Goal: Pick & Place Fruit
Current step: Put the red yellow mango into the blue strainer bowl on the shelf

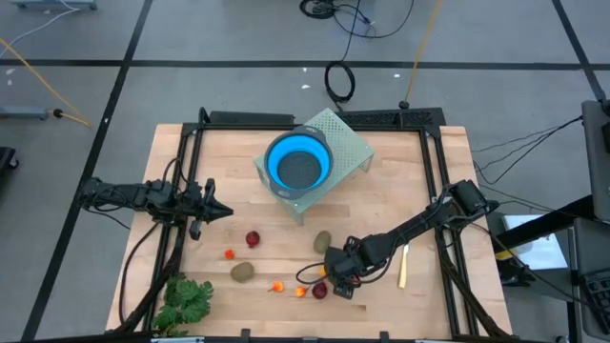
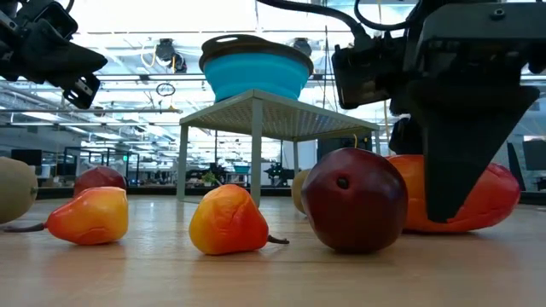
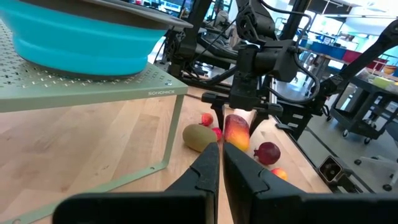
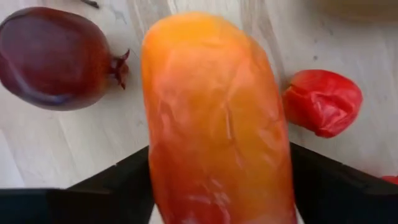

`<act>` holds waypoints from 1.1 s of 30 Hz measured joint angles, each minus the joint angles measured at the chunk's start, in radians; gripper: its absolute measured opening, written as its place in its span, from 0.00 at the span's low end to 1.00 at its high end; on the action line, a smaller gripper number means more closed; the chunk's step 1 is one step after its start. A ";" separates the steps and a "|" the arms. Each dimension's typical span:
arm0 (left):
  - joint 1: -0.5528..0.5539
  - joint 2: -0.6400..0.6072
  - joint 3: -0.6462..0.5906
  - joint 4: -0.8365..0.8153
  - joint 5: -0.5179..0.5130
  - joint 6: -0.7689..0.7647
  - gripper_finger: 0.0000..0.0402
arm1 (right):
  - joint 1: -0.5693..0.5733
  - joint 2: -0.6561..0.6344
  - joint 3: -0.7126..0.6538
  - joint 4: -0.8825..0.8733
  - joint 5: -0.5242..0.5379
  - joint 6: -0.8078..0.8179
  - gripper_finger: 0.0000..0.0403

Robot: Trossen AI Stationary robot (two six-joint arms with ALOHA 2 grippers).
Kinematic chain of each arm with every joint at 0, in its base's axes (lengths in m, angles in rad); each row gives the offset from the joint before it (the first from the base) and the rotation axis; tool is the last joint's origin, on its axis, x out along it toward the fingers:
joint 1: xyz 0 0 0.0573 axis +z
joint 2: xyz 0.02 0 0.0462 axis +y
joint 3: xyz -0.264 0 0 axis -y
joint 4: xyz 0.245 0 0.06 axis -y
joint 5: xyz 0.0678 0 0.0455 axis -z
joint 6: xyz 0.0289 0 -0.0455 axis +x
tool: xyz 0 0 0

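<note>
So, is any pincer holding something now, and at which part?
The right pincer straddles the long orange-red fruit, a finger at each long side; a closed hold cannot be told. The left pincer is shut and empty.

Robotics laboratory with a fixed two-arm test bench.

A pale wooden tabletop (image 1: 381, 191) edged by a black metal frame (image 1: 434, 191) stands on a grey tiled floor (image 1: 191, 90) crossed by dark lines, with loose black cables (image 1: 340, 78) and a yellow cable (image 1: 43, 81) lying well beyond the right claw (image 1: 329, 274). Two dark jointed robot arms (image 1: 419, 224) are mounted at the table's sides. Level with the claw and far behind it, a large open hall shows ceiling strip lights (image 2: 128, 43), exposed overhead fittings and rows of equipment benches (image 2: 111, 175); further dark rigs and blue-topped work tables (image 3: 336, 46) stand beyond the table's edge.
</note>
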 joint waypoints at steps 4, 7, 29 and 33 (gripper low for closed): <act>0.000 0.000 0.000 0.000 0.000 0.000 0.05 | 0.000 0.000 0.000 0.002 -0.013 -0.001 0.62; 0.000 0.000 0.000 0.000 0.000 0.000 0.05 | 0.000 0.000 0.000 0.007 -0.022 -0.005 0.59; 0.000 0.000 0.000 0.012 -0.001 -0.002 0.05 | 0.000 -0.351 0.009 -0.088 -0.041 0.146 0.59; 0.000 0.000 0.000 0.016 -0.001 -0.002 0.05 | 0.000 -0.412 0.009 -0.118 0.004 0.166 0.59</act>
